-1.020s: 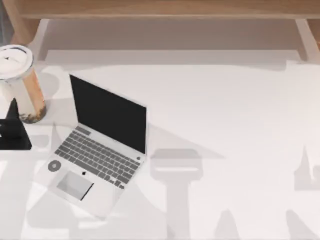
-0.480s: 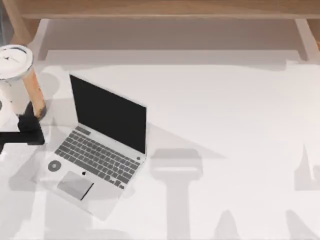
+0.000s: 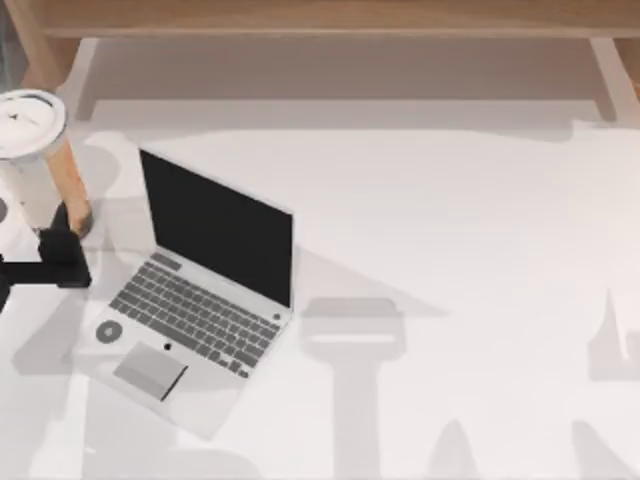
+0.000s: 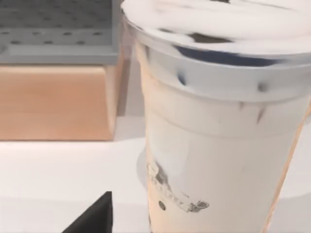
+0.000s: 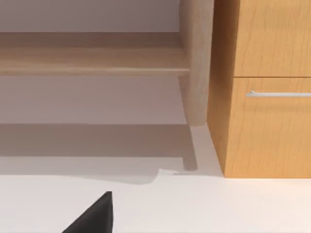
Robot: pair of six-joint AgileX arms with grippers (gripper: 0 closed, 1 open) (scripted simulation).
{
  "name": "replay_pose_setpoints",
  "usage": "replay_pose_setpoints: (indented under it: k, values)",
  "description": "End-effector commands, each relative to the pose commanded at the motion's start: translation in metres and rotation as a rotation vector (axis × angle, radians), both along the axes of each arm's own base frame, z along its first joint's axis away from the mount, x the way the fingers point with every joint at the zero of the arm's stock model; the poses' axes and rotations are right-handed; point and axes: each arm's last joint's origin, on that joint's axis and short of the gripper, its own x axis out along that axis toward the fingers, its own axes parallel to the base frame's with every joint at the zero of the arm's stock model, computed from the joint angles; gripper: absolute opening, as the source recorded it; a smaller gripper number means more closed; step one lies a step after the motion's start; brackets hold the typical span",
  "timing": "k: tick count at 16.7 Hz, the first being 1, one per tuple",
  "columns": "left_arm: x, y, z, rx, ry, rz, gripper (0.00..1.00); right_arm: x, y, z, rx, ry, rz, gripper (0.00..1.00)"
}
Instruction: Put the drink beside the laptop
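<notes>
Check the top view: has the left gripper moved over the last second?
Yes. The left gripper has shifted right, toward the laptop, and now sits at the cup's base.

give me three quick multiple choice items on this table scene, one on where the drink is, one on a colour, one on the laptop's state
1. Where does the tall clear plastic cup of milky tan liquid stand in the top view?
A. at the table's left edge, left of the laptop
B. at the table's right edge
C. on the keyboard

2. What colour is the cup's round lid?
A. red
B. white
C. black

3. In what state is the small silver laptop?
A. shut flat
B. upside down
C. open, screen black

Answers:
1 A, the cup stands left of the laptop's screen, with the left gripper at its base.
2 B, the lid shows white from above.
3 C, the screen stands up over the grey keys.
</notes>
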Motion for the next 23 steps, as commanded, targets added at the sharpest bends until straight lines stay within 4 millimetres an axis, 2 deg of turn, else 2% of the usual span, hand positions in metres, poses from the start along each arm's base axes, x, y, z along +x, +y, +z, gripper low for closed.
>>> replay_pose_setpoints:
  k: [3,10,15,23]
  values:
    - [0.011,0.000,-0.001,0.000,-0.003,0.002,1.00,0.000,0.000,0.000,0.000,0.000,0.000,1.00]
    - [0.074,-0.001,-0.013,0.000,-0.006,0.003,1.00,0.000,0.000,0.000,0.000,0.000,0.000,1.00]
    - [0.080,-0.001,-0.015,0.000,-0.004,0.003,1.00,0.000,0.000,0.000,0.000,0.000,0.000,1.00]
    - [0.080,-0.001,-0.015,0.000,-0.004,0.003,0.40,0.000,0.000,0.000,0.000,0.000,0.000,1.00]
